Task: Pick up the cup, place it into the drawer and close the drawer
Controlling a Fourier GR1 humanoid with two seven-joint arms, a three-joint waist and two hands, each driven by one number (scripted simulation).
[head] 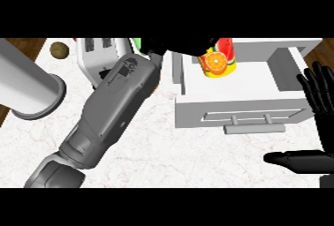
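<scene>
Drawer (235,115) open near the desk's (163,145) far right corner. Inside it one cup (218,62) with an orange-slice print, upright, in the drawer's back left part. Left hand (183,44) at the cup's top, fingers seemingly curled round its rim; the dark mass is hard to read. Right hand (317,95) at the desk's right edge, fingers straight and spread, holding nothing. Grey cylinder (29,86) at the left edge.

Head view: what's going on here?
The left hand reaches across the counter and holds the cup at its top, inside the open drawer. Whether the cup already stands on the drawer's floor cannot be told. The right hand rests open at the view's right edge, beside the drawer. The drawer is not yet closed.
</scene>
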